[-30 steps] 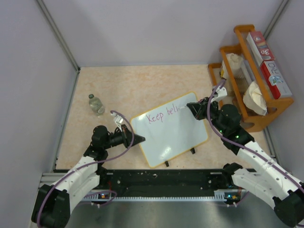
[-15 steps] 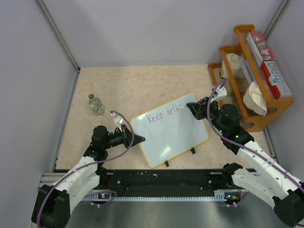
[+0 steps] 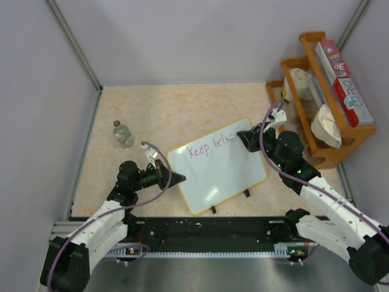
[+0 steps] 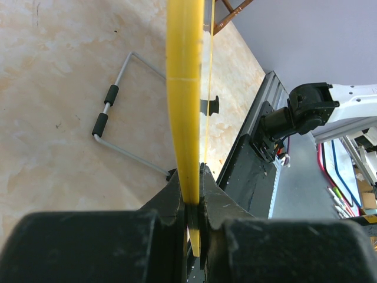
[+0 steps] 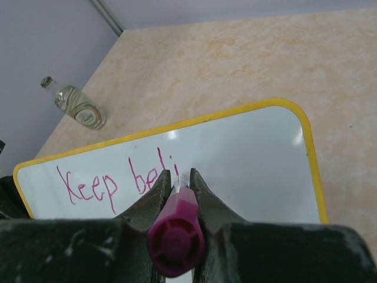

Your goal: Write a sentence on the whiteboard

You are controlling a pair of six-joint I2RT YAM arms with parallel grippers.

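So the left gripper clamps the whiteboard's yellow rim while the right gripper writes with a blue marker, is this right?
Not quite: the marker in the right gripper is purple-pink, not blue, as the right wrist view shows. The left gripper does clamp the whiteboard rim.

You'll see a small clear bottle (image 3: 123,134) sitting on the beige marbled table (image 3: 182,106), toward its left side. At the far right, a wooden rack (image 3: 333,159) holds red-and-white boxes (image 3: 344,82) and crumpled pale bundles (image 3: 325,126).
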